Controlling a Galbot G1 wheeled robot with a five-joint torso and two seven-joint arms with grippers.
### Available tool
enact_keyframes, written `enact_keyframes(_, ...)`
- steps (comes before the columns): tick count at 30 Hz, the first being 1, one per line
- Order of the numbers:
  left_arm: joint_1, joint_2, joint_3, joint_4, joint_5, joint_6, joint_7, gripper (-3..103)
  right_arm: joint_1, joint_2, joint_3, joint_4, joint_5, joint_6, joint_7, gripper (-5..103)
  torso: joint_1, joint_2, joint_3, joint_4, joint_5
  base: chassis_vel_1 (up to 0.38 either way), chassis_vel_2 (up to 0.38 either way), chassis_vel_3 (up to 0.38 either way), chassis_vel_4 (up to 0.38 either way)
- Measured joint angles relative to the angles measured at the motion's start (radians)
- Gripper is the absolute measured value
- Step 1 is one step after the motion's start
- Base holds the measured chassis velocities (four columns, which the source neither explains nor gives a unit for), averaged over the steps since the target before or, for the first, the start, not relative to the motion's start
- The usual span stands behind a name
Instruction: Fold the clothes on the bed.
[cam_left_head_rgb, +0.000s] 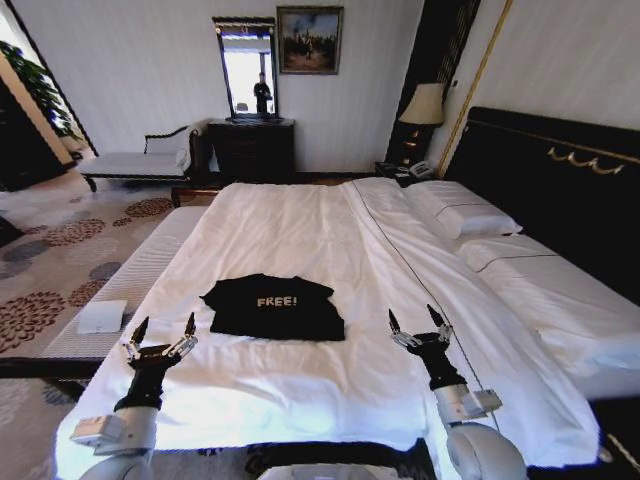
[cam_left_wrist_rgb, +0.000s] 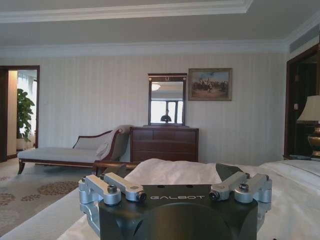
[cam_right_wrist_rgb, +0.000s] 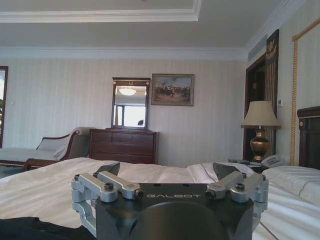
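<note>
In the head view, the left gripper (cam_left_head_rgb: 161, 329) and the right gripper (cam_left_head_rgb: 418, 320) hover low over the near end of the large bed with white sheets (cam_left_head_rgb: 300, 380), each with its two dark pointed fingers spread apart and holding nothing. Both arms reach forward from the bottom corners, wrists level, fingers aimed toward the far wall. Between them, a little farther up the sheet, lies a black T-shirt spread out flat, with "FREE!" printed on it in pale letters. It touches neither gripper. White pillows (cam_left_head_rgb: 462, 212) rest against the tall dark headboard with gold trim (cam_left_head_rgb: 560, 190) on the right. A patterned floral carpet (cam_left_head_rgb: 60, 260) covers the floor on the left, and a dark wooden dresser (cam_left_head_rgb: 251, 148) stands at the far wall under a mirror and a framed painting (cam_left_head_rgb: 309, 40).

In the left wrist view, the left gripper's black body carries the word "GALBOT", and its metal finger linkages (cam_left_wrist_rgb: 115, 187) are splayed outward. Beyond it are the white sheet, the dresser, and a white-cushioned dark-wood chaise (cam_left_wrist_rgb: 70, 150).

In the right wrist view, the right gripper's body reads "GALBOT" too, linkages equally spread. A brass table lamp with a cream shade (cam_right_wrist_rgb: 260, 130) stands by the headboard, and a dark strip of the shirt (cam_right_wrist_rgb: 35, 229) lies at the lower edge.
</note>
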Motion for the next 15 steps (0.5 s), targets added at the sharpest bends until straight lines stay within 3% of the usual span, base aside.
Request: enact_keyframes(15,-0.007,0.001,0.0,0.023,0.001,-0.004,-0.009,100,0.012,0.002,-0.019,-0.027,0.003,0.04,0.007,100,0.0,0.0,0.0,0.0,-0.0003,0.047,0.091,-0.048,-0.093)
